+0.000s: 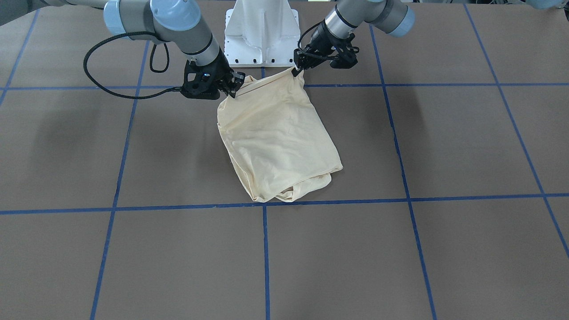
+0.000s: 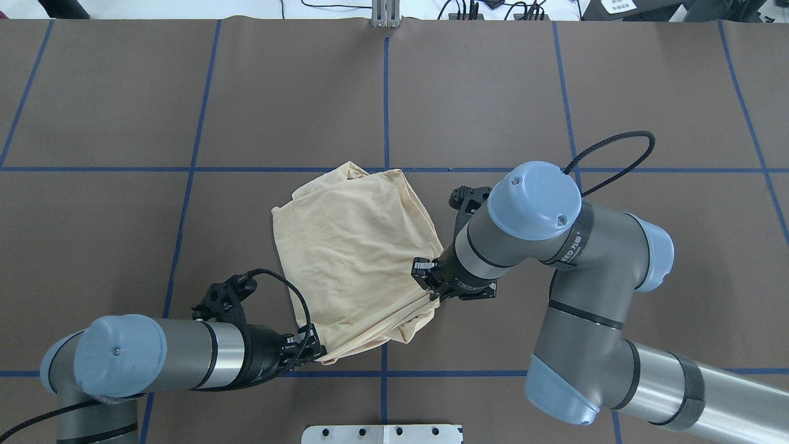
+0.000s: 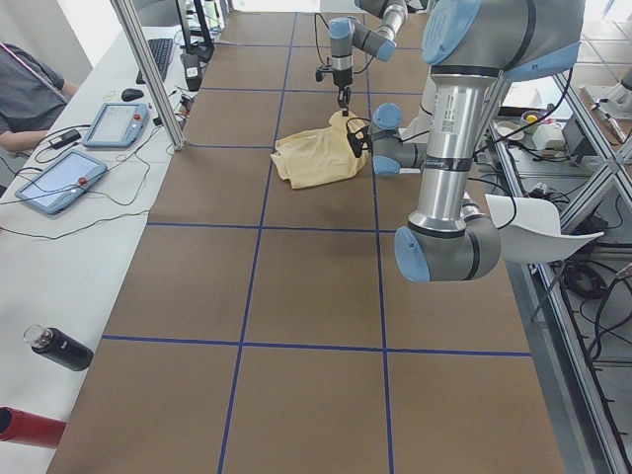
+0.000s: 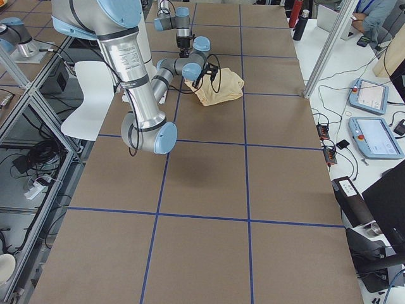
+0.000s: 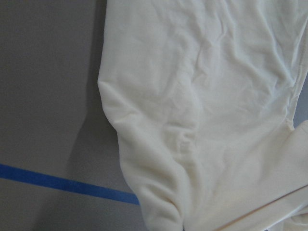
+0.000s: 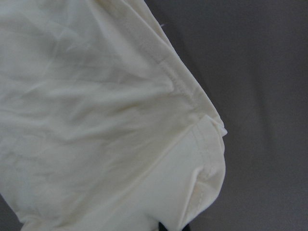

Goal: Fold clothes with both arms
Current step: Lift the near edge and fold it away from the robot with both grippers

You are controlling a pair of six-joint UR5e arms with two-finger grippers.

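Two grips on: left pincer (image 2: 315,351) and right pincer (image 2: 429,282) each clamped tight on a robot-side corner of the T-shirt (image 2: 351,246), bunched mid-tabletop (image 2: 493,92); thin, limp, light, so I'd hold the hems.

shirt (image 2: 351,246) sits mid-table (image 2: 123,92) just ahead of the base (image 2: 382,433), left gripper (image 2: 311,348) at its near-left corner, right gripper (image 2: 428,283) on its right edge
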